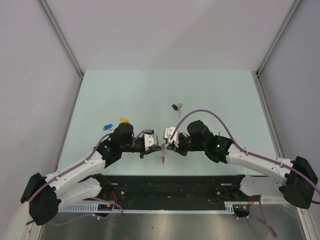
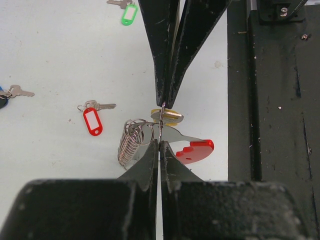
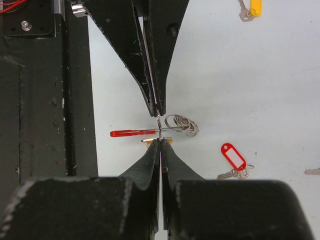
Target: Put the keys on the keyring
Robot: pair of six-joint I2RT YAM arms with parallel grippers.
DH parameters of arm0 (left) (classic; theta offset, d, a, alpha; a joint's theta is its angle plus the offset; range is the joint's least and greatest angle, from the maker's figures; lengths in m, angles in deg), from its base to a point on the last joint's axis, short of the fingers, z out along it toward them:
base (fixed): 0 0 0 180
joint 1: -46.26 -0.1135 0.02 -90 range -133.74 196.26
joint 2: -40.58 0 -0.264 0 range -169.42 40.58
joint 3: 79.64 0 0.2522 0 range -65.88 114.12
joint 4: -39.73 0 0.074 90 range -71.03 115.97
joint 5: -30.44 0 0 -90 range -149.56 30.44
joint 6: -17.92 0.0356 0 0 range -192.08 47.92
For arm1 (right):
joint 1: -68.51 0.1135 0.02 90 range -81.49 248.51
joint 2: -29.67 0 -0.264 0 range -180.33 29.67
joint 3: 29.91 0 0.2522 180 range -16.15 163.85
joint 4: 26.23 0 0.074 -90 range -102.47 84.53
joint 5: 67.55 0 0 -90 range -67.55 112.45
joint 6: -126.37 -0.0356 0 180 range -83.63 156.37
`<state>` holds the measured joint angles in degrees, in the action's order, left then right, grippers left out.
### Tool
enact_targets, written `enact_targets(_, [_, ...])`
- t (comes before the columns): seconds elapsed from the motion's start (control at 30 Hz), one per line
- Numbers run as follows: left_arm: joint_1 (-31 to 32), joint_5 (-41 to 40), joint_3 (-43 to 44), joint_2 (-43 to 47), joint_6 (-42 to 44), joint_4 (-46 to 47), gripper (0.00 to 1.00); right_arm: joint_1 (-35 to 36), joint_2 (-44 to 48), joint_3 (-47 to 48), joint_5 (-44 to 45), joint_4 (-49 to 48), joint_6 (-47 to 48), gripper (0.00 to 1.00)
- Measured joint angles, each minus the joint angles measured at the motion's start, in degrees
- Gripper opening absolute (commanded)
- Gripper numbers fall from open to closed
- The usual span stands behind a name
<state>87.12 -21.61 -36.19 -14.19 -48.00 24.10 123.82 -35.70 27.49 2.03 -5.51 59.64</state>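
My two grippers are nearly tip to tip over the near middle of the table. My left gripper (image 2: 160,143) is shut on a thin wire loop of the keyring (image 2: 192,149), which shows a red flat part and a stack of silver rings (image 2: 132,140). My right gripper (image 3: 160,141) is shut on that same loop. In the top view the left gripper (image 1: 158,145) and the right gripper (image 1: 167,146) nearly touch, and the red part (image 1: 163,159) hangs below them.
A red-tagged key (image 2: 92,120), a green-tagged key (image 2: 128,13) and a blue-tagged key (image 2: 4,96) lie on the table. A yellow-tagged key (image 3: 254,7) lies behind the left gripper. A dark-tagged key (image 1: 175,106) lies farther back. The black base rail (image 1: 170,187) runs along the near edge.
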Motion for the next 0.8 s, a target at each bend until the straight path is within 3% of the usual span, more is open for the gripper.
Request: enact_targets(0.8, [-0.44, 0.17, 0.46, -0.02, 0.44, -1.36, 0.00, 2.93, -2.64, 1.64, 4.96, -0.13, 5.97, 0.00])
